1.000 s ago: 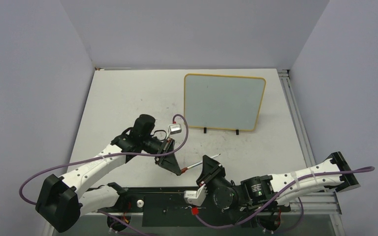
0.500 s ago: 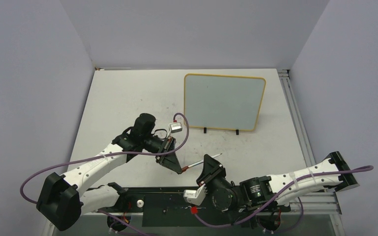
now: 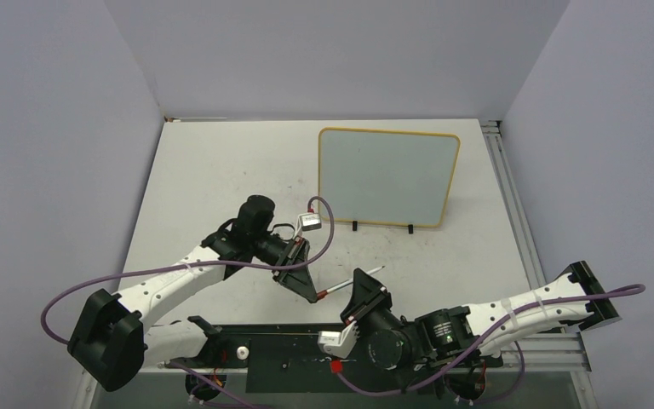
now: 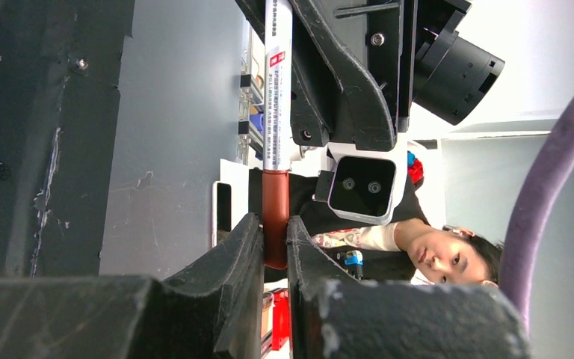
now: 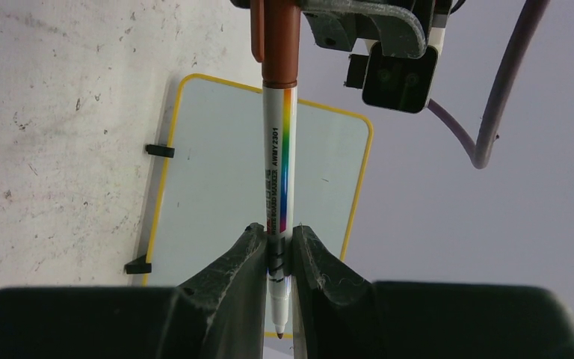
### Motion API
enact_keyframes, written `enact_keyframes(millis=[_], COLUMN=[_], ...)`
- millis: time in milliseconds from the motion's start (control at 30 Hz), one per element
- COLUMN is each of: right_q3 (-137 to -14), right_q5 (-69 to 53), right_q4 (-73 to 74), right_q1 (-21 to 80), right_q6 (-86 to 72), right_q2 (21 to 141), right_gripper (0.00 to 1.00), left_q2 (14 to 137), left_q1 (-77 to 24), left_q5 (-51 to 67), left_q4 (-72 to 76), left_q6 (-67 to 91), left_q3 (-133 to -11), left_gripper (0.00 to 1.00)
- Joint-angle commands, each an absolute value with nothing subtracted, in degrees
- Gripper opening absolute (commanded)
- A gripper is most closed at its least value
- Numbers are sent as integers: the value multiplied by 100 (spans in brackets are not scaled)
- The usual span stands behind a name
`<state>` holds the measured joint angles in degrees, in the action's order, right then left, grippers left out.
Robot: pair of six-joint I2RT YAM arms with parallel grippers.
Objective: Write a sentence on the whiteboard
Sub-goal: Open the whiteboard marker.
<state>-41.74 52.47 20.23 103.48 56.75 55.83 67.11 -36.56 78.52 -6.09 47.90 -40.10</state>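
The whiteboard (image 3: 389, 176) stands upright on two black feet at the back right of the table; its face is blank and no sentence shows on it. It also shows in the right wrist view (image 5: 217, 179). A white marker (image 3: 353, 282) with a rainbow stripe is held level between the two grippers. My right gripper (image 3: 361, 288) is shut on the marker's barrel (image 5: 279, 149) near its bare tip. My left gripper (image 3: 313, 294) is shut on the reddish-brown cap (image 4: 275, 217) at the marker's other end, which also shows in the right wrist view (image 5: 279, 45).
The white table (image 3: 221, 170) has grey walls on three sides. An aluminium rail (image 3: 511, 213) runs along its right edge. A black base plate (image 3: 289, 354) lies at the near edge. A person (image 4: 448, 258) shows beyond the table in the left wrist view.
My left arm has shifted slightly to the right, toward the marker's capped end. The right arm and marker have barely moved.
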Motion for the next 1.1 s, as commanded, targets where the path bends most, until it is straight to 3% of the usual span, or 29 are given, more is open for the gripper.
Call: enact_keyframes(millis=[0, 700, 933, 1067], right_q3=[-4480, -4350, -4305, -4256], right_q5=[4081, 4402, 4571, 4698], right_q4=[1026, 569, 913, 1264], right_q1=[10700, 11073, 11083, 11083], right_q6=[5714, 5899, 5469, 5017], right_q2=[5721, 5760, 5698, 5683], right_gripper=[5, 5, 5, 5], left_q2=[6827, 7148, 7080, 6981], left_q1=[-3659, -3748, -3327, -3005], left_q5=[6907, 6789, 6802, 6718], left_q4=[323, 283, -515, -1246], left_q6=[4791, 4630, 4236, 3768], left_q3=[-4271, -4605, -4755, -5053], left_gripper=[0, 0, 0, 22])
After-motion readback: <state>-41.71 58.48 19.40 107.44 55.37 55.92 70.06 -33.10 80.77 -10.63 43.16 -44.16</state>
